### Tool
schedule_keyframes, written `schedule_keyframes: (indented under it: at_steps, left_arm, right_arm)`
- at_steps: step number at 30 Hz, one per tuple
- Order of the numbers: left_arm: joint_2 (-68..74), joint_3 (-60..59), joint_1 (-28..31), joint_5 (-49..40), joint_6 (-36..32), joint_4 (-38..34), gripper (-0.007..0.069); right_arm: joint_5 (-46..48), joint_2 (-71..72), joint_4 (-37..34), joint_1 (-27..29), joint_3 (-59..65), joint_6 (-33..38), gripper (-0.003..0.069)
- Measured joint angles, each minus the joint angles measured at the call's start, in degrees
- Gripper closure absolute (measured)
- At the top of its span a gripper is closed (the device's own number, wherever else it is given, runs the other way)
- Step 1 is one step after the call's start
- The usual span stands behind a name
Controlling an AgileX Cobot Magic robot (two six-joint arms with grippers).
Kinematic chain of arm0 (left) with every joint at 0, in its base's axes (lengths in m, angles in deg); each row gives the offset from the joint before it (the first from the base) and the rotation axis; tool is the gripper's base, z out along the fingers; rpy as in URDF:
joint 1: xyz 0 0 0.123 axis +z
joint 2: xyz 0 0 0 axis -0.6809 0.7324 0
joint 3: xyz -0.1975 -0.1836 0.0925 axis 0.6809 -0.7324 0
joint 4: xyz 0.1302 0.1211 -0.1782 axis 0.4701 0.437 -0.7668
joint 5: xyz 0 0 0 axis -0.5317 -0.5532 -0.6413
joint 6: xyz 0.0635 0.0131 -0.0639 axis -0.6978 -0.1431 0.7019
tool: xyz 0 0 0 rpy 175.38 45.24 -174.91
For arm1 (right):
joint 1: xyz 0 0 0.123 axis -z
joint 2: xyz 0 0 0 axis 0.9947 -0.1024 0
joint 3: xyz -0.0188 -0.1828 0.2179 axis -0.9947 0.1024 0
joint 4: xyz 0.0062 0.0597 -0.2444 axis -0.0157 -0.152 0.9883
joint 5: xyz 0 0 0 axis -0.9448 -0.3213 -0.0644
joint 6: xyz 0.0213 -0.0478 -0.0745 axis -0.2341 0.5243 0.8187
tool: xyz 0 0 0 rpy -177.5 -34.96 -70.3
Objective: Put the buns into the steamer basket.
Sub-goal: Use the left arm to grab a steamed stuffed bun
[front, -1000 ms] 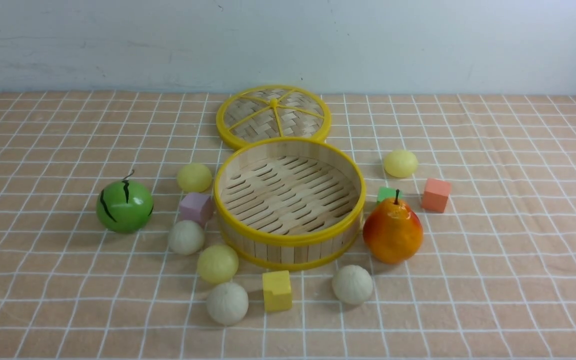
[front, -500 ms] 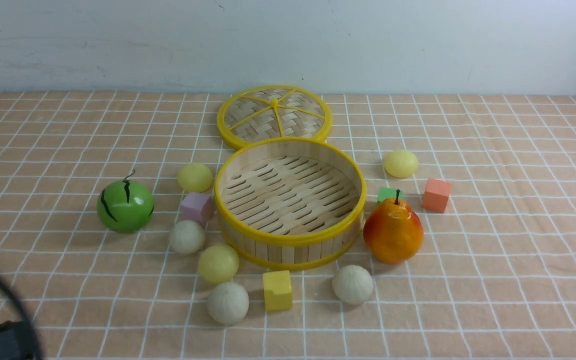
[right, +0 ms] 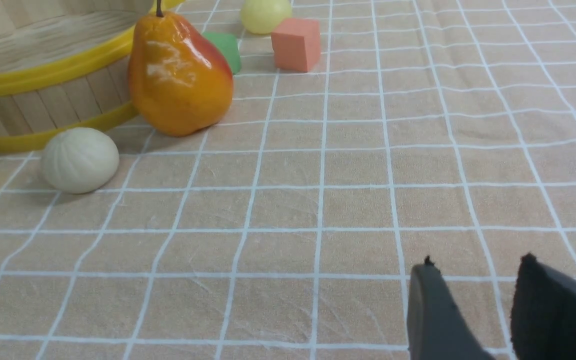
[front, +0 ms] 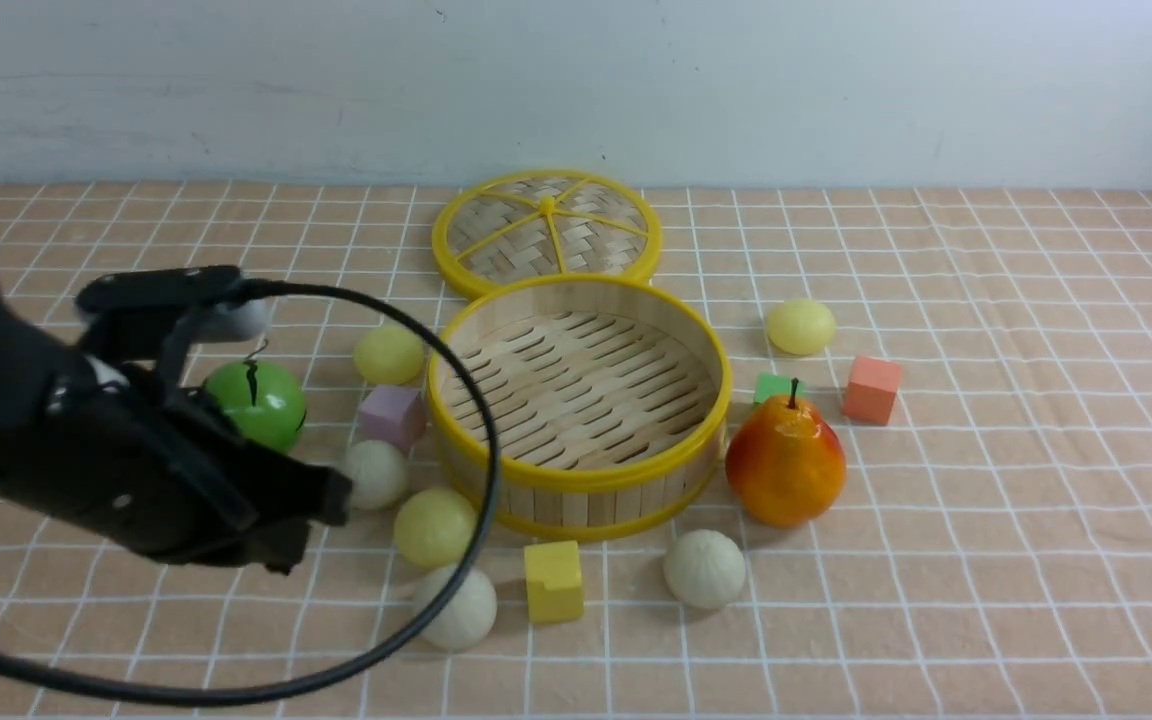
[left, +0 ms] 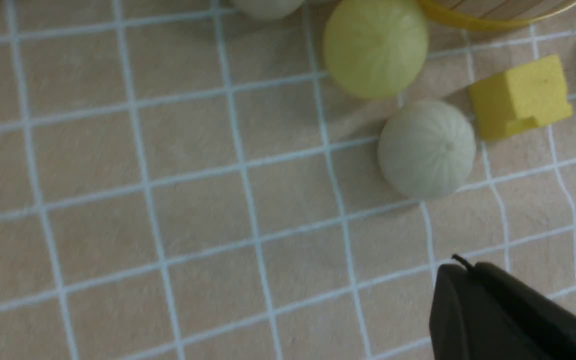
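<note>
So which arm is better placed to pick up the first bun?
Probably the left arm: it hangs by the off-white bun and yellow bun, though its jaws are shut. The right jaws stand open but farther from any bun.

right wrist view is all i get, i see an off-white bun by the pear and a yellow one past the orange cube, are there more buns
observer: four more, left of the steamer basket: far yellow bun, middle off-white bun, near yellow bun, front off-white bun.
operator: anything in the basket yet
observer: no, it is empty.
operator: where's the other arm
observer: the left gripper is shut on nothing, above the cloth near the front off-white bun.
</note>
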Motion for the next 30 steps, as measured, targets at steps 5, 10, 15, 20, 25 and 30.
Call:
schedule_keyframes:
  at_steps: [5,10,15,20,25,30]
  left_arm:
    - [8.2,5.2,0.7,5.8,0.5,3.6,0.0619]
    - [15.7,9.2,2.4,8.9,0.5,4.4,0.0489]
    - [20.4,11.5,2.4,10.6,-0.6,4.4,0.0349]
    - [24.7,13.3,2.4,13.8,-0.6,6.1,0.0291]
    - [27.5,13.5,2.4,16.9,-0.6,6.3,0.0316]
    - [29.4,13.6,2.4,18.2,-0.6,6.3,0.0377]
  right_arm:
    - [0.0,0.0,0.0,0.0,0.0,0.0,0.0419]
    - [0.0,0.0,0.0,0.0,0.0,0.0,0.0419]
    - [0.0,0.0,0.0,0.0,0.0,0.0,0.0419]
    - [0.0,0.0,0.0,0.0,0.0,0.0,0.0419]
    - [0.0,0.0,0.0,0.0,0.0,0.0,0.0419]
    - [0.0,0.0,0.0,0.0,0.0,0.0,0.0419]
